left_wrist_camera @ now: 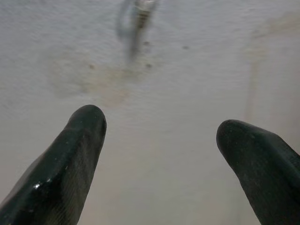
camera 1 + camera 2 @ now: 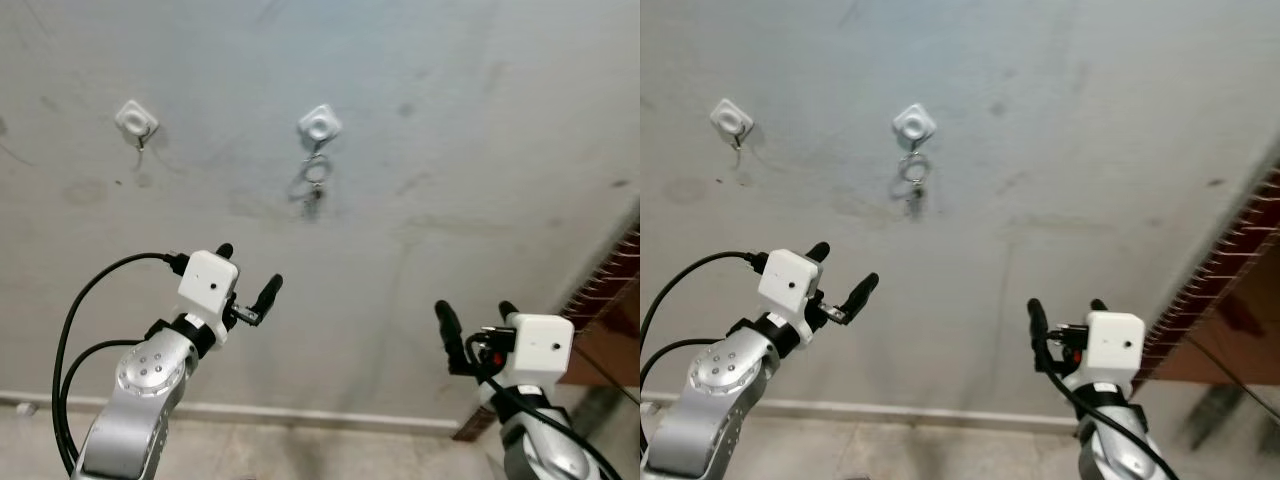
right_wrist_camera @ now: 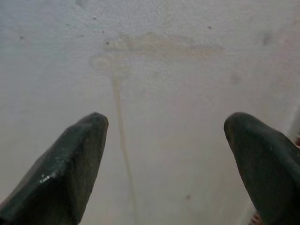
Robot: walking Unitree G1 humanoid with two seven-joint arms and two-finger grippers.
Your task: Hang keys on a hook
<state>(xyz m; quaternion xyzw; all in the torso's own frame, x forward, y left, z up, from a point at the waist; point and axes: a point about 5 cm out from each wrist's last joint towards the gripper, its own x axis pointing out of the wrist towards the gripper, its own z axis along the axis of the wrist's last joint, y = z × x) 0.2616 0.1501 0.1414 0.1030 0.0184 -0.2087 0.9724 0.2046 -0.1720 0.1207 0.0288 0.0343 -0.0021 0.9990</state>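
Metal keys (image 2: 313, 185) on a ring hang from the middle white hook (image 2: 319, 124); they look light, stiff, and likely slippery. Best hold is the ring. Left end effector (image 2: 248, 275) and right end effector (image 2: 475, 327) both stand apart, empty.

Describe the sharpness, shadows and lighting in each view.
Left eye view: even, soft light; keys on the hook throw a faint shadow on the wall. Left wrist view: keys blurred, fingers soft but glinting. Right wrist view: fingers slightly out of focus, wall stain readable.

The keys (image 2: 313, 188) on the hook (image 2: 319, 125) are too small and blurred to count.
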